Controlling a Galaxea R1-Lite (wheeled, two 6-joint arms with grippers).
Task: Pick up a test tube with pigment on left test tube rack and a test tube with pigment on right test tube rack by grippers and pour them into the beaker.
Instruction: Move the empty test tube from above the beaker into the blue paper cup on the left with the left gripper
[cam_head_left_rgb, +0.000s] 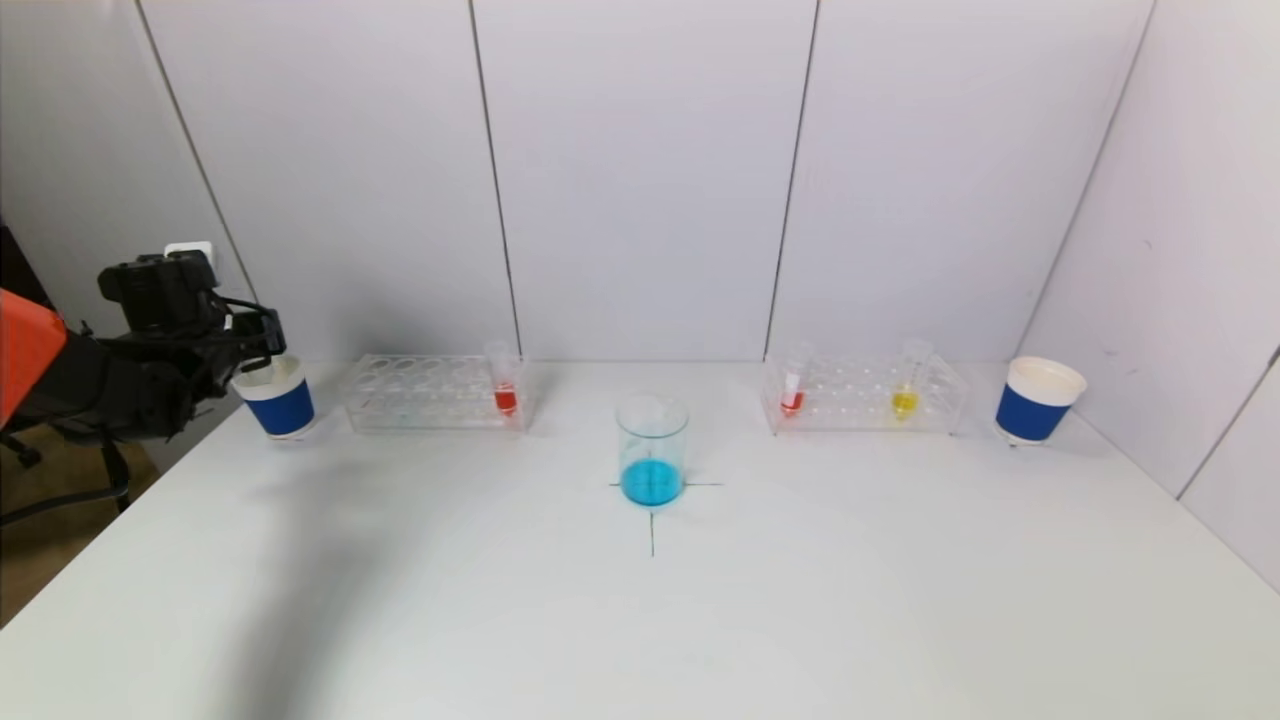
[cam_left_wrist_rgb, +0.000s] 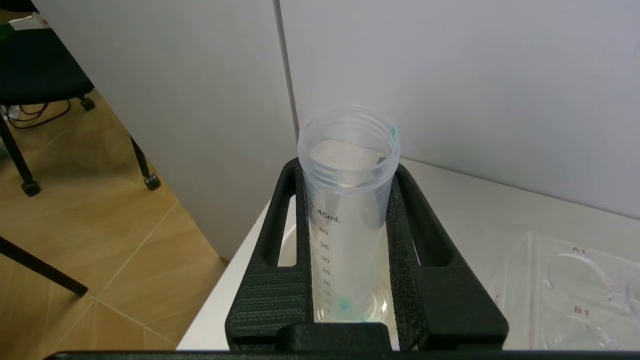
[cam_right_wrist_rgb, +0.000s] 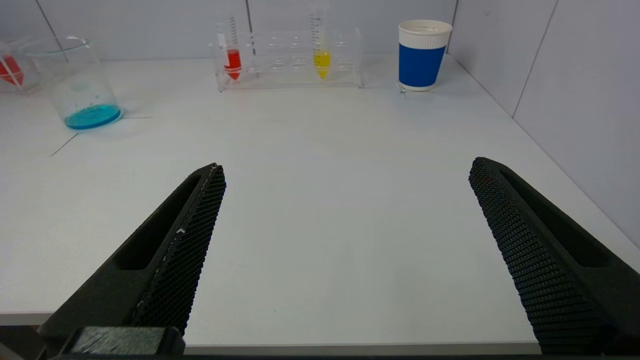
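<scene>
Left gripper (cam_left_wrist_rgb: 350, 250) clenched on an emptied tube (cam_left_wrist_rgb: 348, 210).
Below it, seemingly, a cup (cam_head_left_rgb: 279, 397); right gripper (cam_right_wrist_rgb: 345, 250) released over the desk (cam_right_wrist_rgb: 325, 200).

- In your head view, the left gripper (cam_head_left_rgb: 262, 350) hides most of the test tube (cam_head_left_rgb: 262, 372) over the left paper cup (cam_head_left_rgb: 277, 397).
- From the left wrist, that tube's (cam_left_wrist_rgb: 347, 210) tip sits behind the gripper's (cam_left_wrist_rgb: 348, 280) base; only the left rack's (cam_left_wrist_rgb: 575, 295) corner shows.
- The right gripper (cam_right_wrist_rgb: 345, 240) never enters your head view.
- A red tube (cam_right_wrist_rgb: 10, 70) is cut at the right wrist frame's edge.
</scene>
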